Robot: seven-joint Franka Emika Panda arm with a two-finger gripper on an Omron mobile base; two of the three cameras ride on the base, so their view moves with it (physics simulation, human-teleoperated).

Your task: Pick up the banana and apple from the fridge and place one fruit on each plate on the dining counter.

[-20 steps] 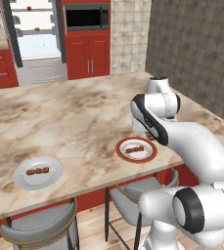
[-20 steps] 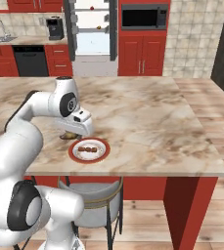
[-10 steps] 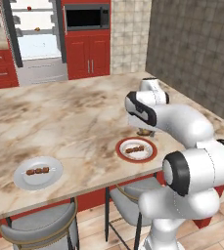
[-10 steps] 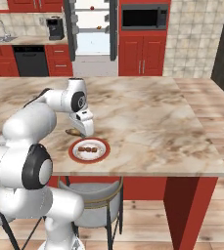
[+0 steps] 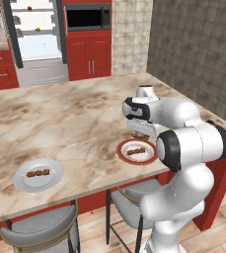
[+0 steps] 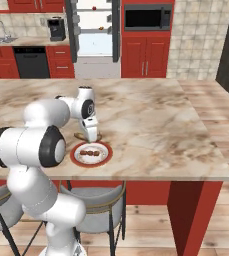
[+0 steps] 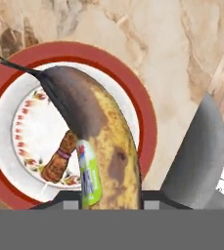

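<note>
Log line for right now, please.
phase: placing | gripper: shut on banana | position: above red-rimmed plate on dining counter | grey-white plate: no fruit

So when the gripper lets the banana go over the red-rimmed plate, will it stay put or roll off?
The banana is curved and long, so it will probably rock rather than roll. Its brown patches suggest soft, ripe flesh, so it may bruise if dropped. It looks about as long as the red-rimmed plate is wide, and a brown food piece sits there, so an end could overhang.
</note>
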